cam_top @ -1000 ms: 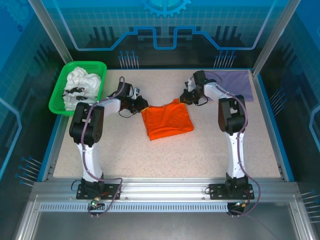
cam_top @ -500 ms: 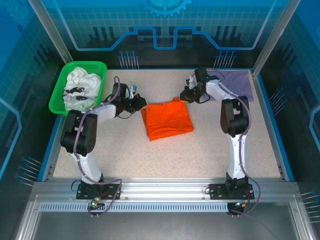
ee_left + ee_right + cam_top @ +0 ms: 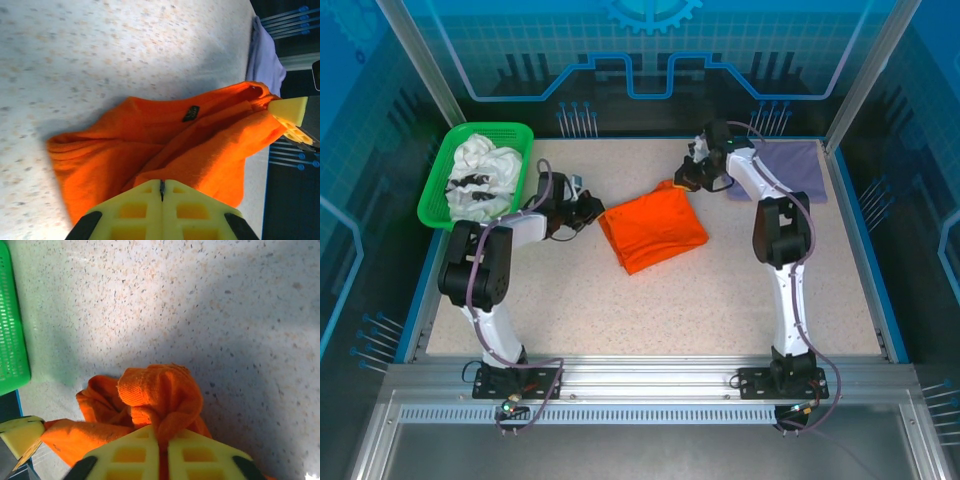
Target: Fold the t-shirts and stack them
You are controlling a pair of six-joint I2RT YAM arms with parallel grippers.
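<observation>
The bright orange t-shirt (image 3: 652, 228) lies folded in the middle of the table, turned at an angle. My left gripper (image 3: 597, 209) is shut on its left corner; in the left wrist view the orange t-shirt (image 3: 150, 145) bunches ahead of the closed left gripper (image 3: 161, 186). My right gripper (image 3: 686, 180) is shut on the far right corner, and the right wrist view shows a knot of orange t-shirt (image 3: 160, 390) pinched in the right gripper (image 3: 162, 442). A lavender t-shirt (image 3: 790, 165) lies flat at the back right. White t-shirts (image 3: 485, 172) with black print fill the basket.
The green plastic basket (image 3: 445, 175) stands at the back left corner. The blue table rim (image 3: 865, 240) runs along the right side. Bare speckled tabletop (image 3: 650, 310) stretches between the orange shirt and the arm bases.
The right gripper moved toward the back of the table with the orange shirt's corner. The shirt slid up and rotated, its right corner now higher.
</observation>
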